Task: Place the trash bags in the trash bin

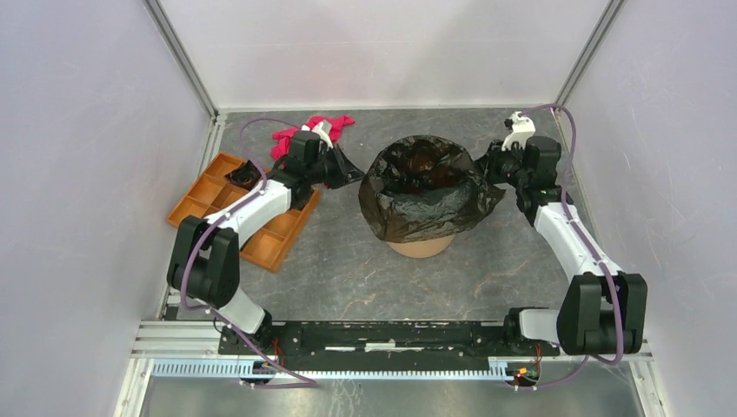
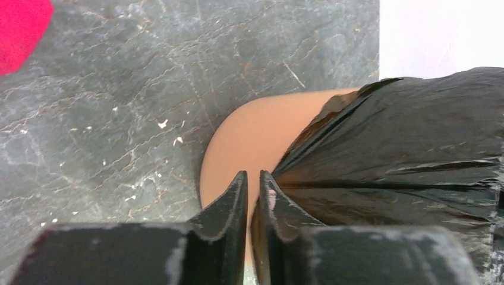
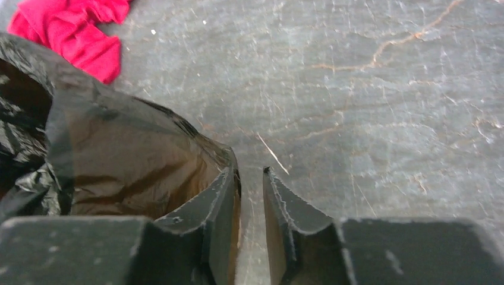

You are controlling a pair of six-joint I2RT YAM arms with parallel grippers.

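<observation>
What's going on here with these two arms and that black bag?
Two robot arms are working on a black trash bag, which is draped over the rim of a tan trash bin. The left end effector and the right end effector sit at opposite sides of the bag, each with fingers slightly parted and no film visibly between them. A pink cloth and an orange tray lie by the left arm.

Top view high, looking down on whole table (image 1: pixel 348 278). Wrist views close, low; both show trash bag (image 2: pixel 404 148).

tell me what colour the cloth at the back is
Pink-red cloth, clearest in the right wrist view.
</observation>
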